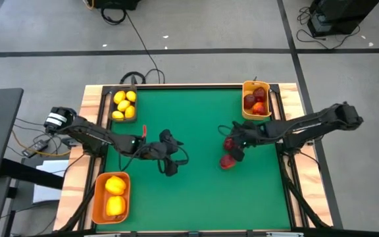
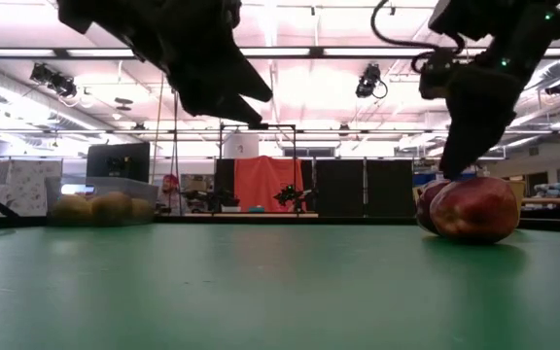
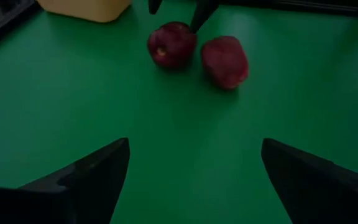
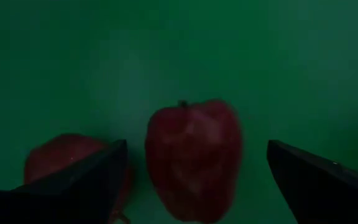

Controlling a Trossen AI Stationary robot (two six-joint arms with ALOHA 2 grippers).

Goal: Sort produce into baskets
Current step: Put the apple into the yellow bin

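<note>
Right claw over two loose apples on the mat, fingers apart.

I see my right gripper [image 1: 234,146] hovering with its fingers spread wide around one glossy dark red apple [image 4: 193,158]; a second apple [image 4: 73,158] lies just beside it on the smooth green mat [image 1: 196,191]. My left gripper [image 1: 170,161] waits mid-table, fingers also apart, holding nothing. The black bin [image 1: 109,99] holds small rounded lemons [image 1: 124,105], the deeper orange bin [image 1: 97,204] two bigger yellow pieces [image 1: 114,195], and the yellow-orange bin [image 1: 247,85] more red apples [image 1: 257,100].
</note>
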